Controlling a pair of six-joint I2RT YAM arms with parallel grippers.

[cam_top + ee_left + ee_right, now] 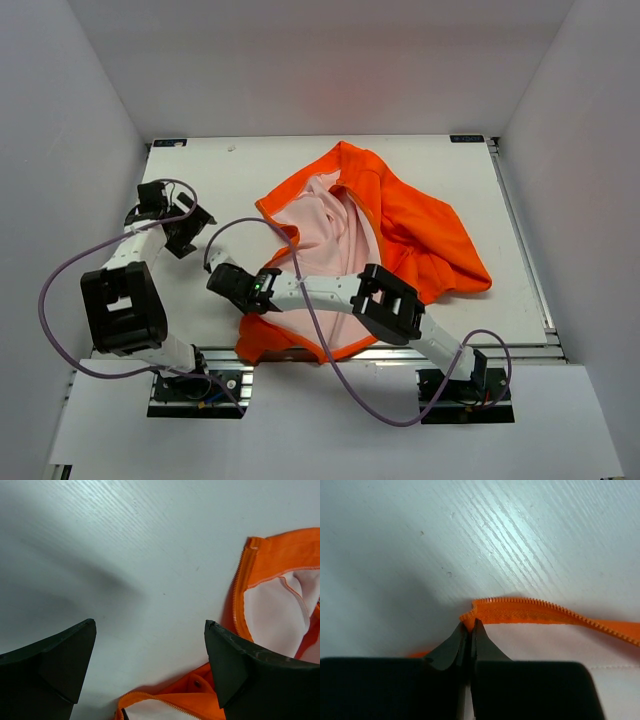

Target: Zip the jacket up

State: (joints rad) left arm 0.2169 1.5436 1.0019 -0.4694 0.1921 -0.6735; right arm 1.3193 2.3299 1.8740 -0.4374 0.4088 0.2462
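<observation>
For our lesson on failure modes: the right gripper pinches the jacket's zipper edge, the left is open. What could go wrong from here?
1. The right gripper seems to pinch only the corner tip of the zipper edge; a pull may slip it free.
2. The left gripper hangs open over the table, so nothing anchors the crumpled jacket; it may simply drag.
</observation>
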